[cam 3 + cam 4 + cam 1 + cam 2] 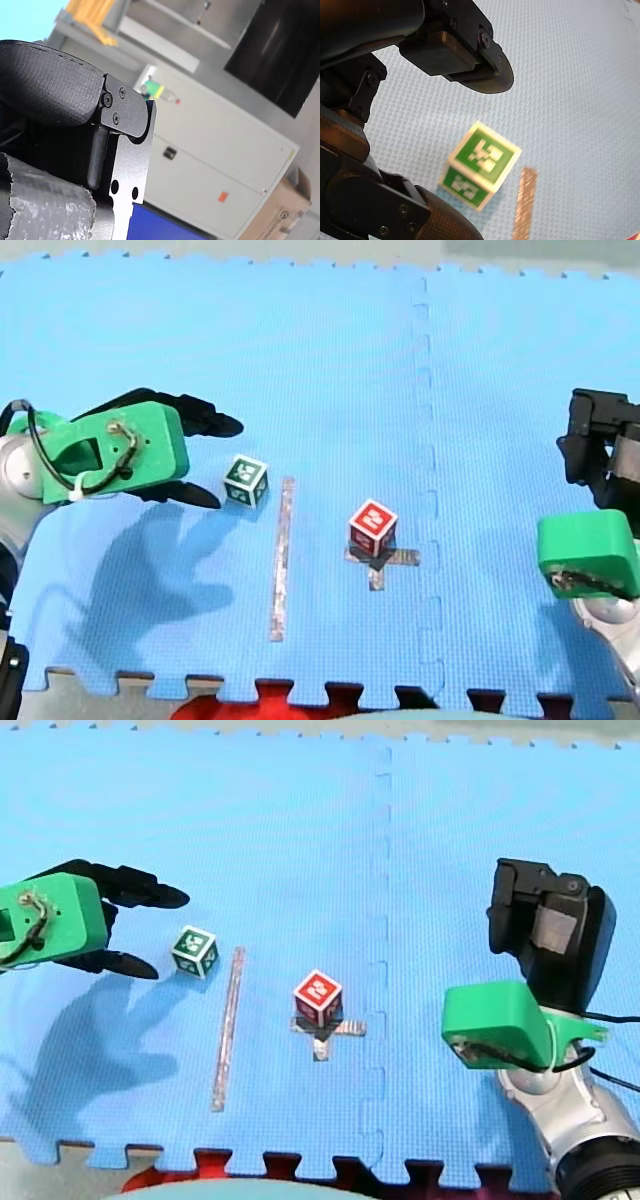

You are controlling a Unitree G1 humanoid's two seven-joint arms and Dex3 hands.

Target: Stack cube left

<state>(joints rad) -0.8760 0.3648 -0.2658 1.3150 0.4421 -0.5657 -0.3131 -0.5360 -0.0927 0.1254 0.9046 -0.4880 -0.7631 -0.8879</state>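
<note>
A green cube (pixel 246 481) with a white pattern sits on the blue foam mat (pixel 330 360), left of centre. My left hand (pixel 215 460) hovers just to its left, open, with black fingers (pixel 485 80) reaching toward the cube and not touching it; the second wrist view shows the green cube (pixel 480 165) just beyond them. A red cube (pixel 372 527) stands near the mat's middle on a cross of grey tape (pixel 385 558). My right hand (pixel 540 920) is raised at the far right, away from both cubes, holding nothing.
A long strip of grey tape (pixel 281 558) runs front to back between the two cubes. The mat's jigsaw front edge (pixel 300 690) lies close to me, with something red (pixel 270 705) below it. A mat seam (pixel 430 440) runs right of the red cube.
</note>
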